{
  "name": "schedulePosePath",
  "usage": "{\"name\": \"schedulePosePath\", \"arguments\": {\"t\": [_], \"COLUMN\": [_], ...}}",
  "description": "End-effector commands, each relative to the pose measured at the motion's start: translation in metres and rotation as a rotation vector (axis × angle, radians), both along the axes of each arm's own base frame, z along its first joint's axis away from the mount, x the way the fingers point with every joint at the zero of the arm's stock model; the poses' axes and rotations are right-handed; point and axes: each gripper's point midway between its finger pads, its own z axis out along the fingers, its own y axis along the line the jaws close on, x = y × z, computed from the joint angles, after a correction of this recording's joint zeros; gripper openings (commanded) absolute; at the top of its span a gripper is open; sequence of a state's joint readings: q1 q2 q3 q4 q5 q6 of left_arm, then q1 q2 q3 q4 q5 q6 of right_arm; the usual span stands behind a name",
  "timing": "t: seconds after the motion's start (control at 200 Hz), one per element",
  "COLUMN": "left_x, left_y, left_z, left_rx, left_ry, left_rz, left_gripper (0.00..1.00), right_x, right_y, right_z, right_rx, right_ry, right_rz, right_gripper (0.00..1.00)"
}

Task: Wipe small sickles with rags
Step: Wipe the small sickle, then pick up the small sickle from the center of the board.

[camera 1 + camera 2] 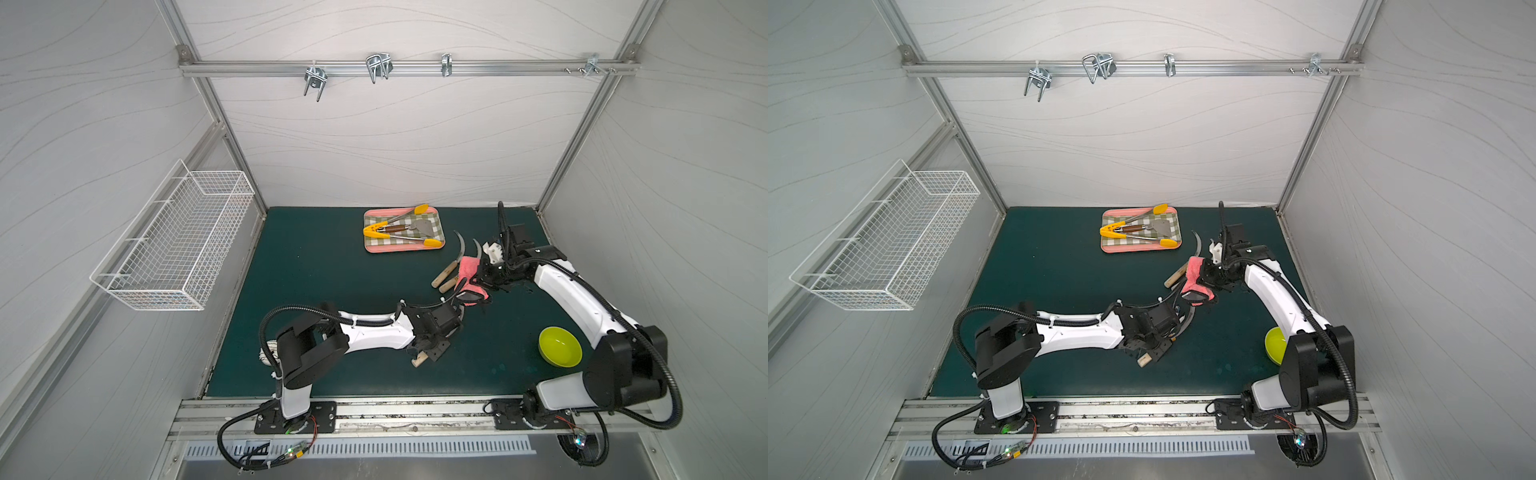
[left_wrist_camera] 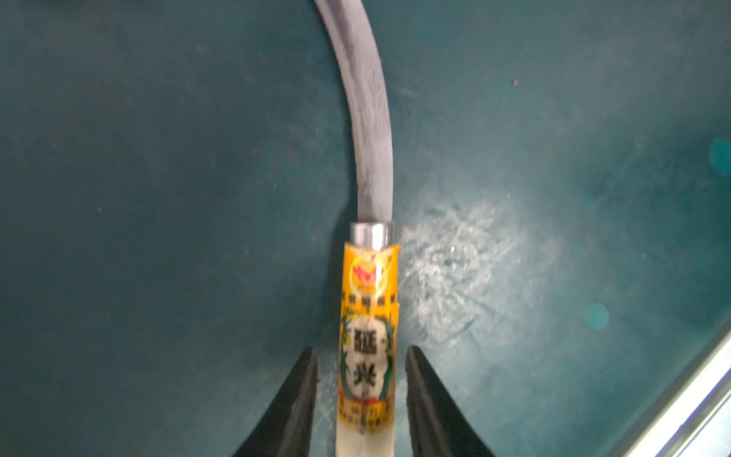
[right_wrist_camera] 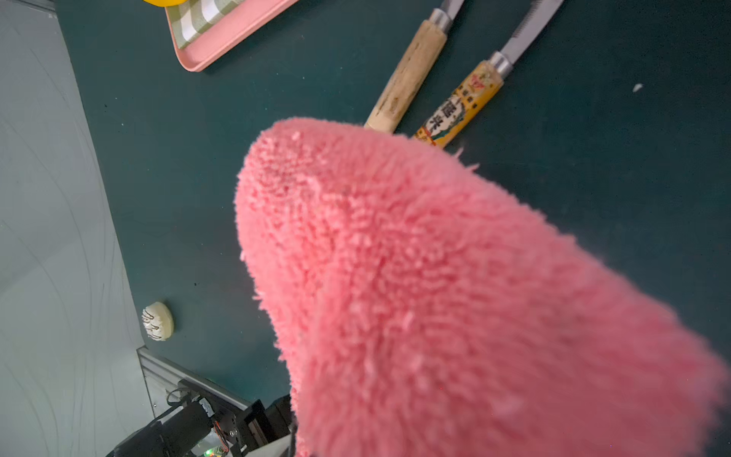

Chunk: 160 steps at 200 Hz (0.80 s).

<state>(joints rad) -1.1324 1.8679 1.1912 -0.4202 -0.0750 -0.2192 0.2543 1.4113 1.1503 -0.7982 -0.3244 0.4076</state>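
One small sickle (image 2: 370,316), grey curved blade and orange-labelled pale handle, lies on the green mat. My left gripper (image 2: 362,352) stands open around its handle, with a gap on each side. In both top views its handle end (image 1: 418,360) sticks out from under the left wrist. Two more small sickles (image 1: 444,274) lie side by side on the mat at the right; the right wrist view shows one plain handle (image 3: 407,75) and one labelled handle (image 3: 459,107). My right gripper (image 1: 483,277) is shut on the pink fuzzy rag (image 3: 435,296), which hangs above those handles and hides the jaws.
A pink-rimmed checked tray (image 1: 370,248) at the back holds yellow-tipped tongs (image 1: 395,237) and a spatula. A green bowl (image 1: 560,347) sits near the right arm's base. A wire basket (image 1: 174,241) hangs on the left wall. A small white object (image 3: 158,321) lies by the left base.
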Motion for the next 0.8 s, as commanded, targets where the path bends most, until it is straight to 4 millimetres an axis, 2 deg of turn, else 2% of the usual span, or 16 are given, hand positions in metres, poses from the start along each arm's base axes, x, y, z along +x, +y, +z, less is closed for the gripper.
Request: {"name": "schedulePosePath", "arguments": {"t": [0.0, 0.25, 0.46, 0.54, 0.6, 0.725, 0.795], "left_x": [0.003, 0.0, 0.002, 0.003, 0.004, 0.005, 0.005], "left_y": [0.0, -0.002, 0.0, -0.001, -0.003, -0.005, -0.007], "left_z": [-0.004, -0.011, -0.019, -0.022, -0.024, -0.023, -0.02], "left_rx": [0.078, 0.168, 0.207, 0.207, 0.207, 0.199, 0.189], "left_ry": [0.017, 0.103, 0.134, 0.146, 0.151, 0.155, 0.153], "left_rz": [-0.026, -0.068, -0.07, -0.064, -0.062, -0.058, -0.06], "left_gripper": [0.4, 0.42, 0.4, 0.36, 0.28, 0.0, 0.0], "right_x": [-0.021, -0.03, -0.028, -0.026, -0.024, -0.02, -0.017], "right_y": [-0.002, -0.024, -0.039, -0.043, -0.047, -0.055, -0.06], "right_z": [0.0, -0.014, -0.018, -0.02, -0.022, -0.024, -0.024], "right_rx": [0.004, 0.006, 0.018, 0.016, 0.007, -0.009, -0.011], "right_ry": [0.029, 0.036, 0.029, 0.03, 0.031, 0.029, 0.024], "right_rz": [0.06, 0.022, -0.01, -0.02, -0.029, -0.054, -0.07], "right_gripper": [0.08, 0.08, 0.08, 0.08, 0.08, 0.08, 0.08]}}
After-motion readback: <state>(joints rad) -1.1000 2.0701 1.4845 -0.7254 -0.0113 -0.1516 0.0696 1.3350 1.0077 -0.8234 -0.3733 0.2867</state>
